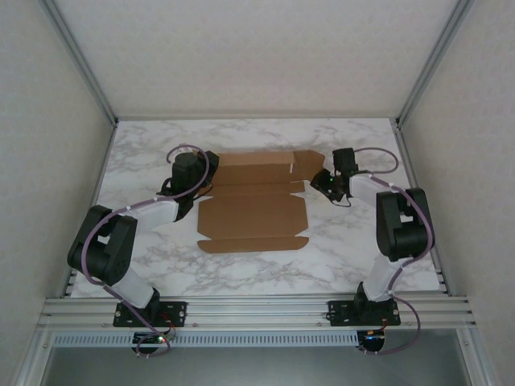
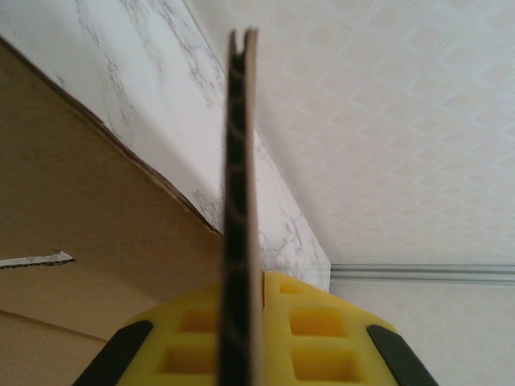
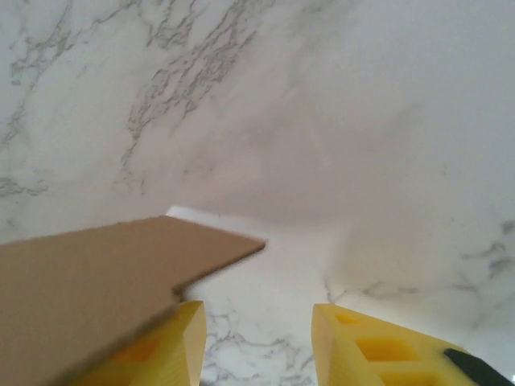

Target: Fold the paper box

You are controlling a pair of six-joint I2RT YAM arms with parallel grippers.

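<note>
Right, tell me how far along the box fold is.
Done: little. The paper box lies mostly flat on the marble table.
In hand: the left pincer is shut on the box's left edge, and the right pincer is open at its right edge, not yet gripping.
Left: walls to raise, tabs to tuck, lid to close.

This is a robot test cell, a lab rig rather than any lived-in room. A marble-patterned tabletop (image 1: 346, 249) is boxed in by pale textured wall panels (image 1: 257, 48) set in aluminium profile posts (image 1: 80, 60). The left arm (image 1: 105, 249) and right arm (image 1: 400, 225) are bolted to slotted aluminium rails (image 1: 257, 310) along the near edge, and purple cables (image 1: 189, 149) loop off them.
</note>
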